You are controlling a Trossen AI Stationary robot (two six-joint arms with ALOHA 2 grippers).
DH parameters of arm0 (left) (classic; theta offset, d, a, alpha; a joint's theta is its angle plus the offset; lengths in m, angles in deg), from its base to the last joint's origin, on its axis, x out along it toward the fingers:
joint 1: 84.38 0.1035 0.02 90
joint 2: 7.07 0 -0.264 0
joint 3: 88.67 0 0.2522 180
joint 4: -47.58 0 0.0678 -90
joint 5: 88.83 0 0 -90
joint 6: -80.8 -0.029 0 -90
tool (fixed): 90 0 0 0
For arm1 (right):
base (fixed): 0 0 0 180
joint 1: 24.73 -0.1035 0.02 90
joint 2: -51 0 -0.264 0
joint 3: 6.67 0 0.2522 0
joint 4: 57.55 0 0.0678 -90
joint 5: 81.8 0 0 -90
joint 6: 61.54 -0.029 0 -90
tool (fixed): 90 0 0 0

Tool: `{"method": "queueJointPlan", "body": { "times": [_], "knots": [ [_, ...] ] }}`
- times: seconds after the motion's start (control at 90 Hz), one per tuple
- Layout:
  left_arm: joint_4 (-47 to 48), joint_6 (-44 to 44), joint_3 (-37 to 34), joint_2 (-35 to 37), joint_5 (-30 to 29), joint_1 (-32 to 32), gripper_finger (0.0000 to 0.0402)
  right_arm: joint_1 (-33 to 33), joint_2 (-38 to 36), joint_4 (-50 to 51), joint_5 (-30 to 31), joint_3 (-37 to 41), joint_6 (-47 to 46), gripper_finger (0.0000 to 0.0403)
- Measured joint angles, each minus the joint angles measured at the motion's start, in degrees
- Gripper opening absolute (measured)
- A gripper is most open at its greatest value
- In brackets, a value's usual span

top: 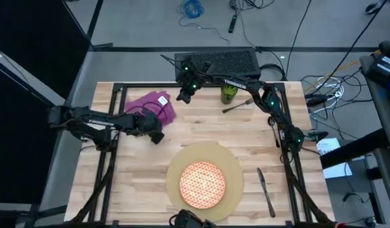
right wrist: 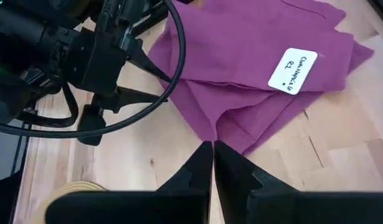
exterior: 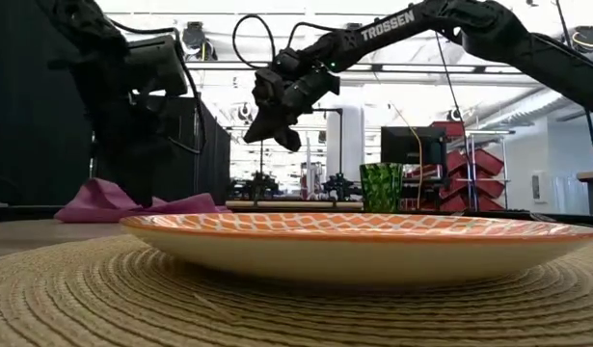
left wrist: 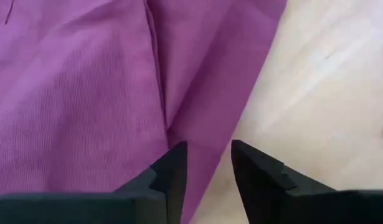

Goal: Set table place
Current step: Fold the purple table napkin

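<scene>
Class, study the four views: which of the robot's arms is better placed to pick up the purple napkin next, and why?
Probably the left. The left gripper hangs directly over the purple napkin's edge with its fingers open. The right gripper is also near the napkin but is shut and raised above the table.

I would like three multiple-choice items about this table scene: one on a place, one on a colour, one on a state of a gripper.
1. Where does the patterned orange-and-white plate lie?
A. on the round tan woven mat
B. on the bare table
C. on the napkin

2. What colour is the cloth napkin?
A. green
B. purple
C. white

3. How do the fingers of the right gripper stand?
A. wide open
B. shut on the fork
C. shut, empty

Answers: 1 A, the mat rings the plate; 2 B, both wrist views show purple cloth; 3 C, the right wrist view shows the fingers together above the napkin.
</scene>
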Motion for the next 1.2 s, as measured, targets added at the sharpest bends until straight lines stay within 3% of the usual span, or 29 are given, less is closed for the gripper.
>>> {"method": "queueJointPlan", "body": {
  "times": [0.5,1.078,1.2],
  "knots": [
    [2.95,-0.04,0.0,0.0,-5.01,0.9,0.0112,-0.02,-0.02,0.02,0.0,0.0,-0.76,0.0],
    [2.72,-1.6,0.0,-5.51,-5.52,1.97,0.0111,-0.04,-0.04,0.02,0.0,0.0,-0.76,0.0],
    [2.42,-2.11,0.0,-5.51,-6.35,1.93,0.0095,-0.04,-0.04,0.02,0.0,0.0,-0.76,0.0]
  ]
}}
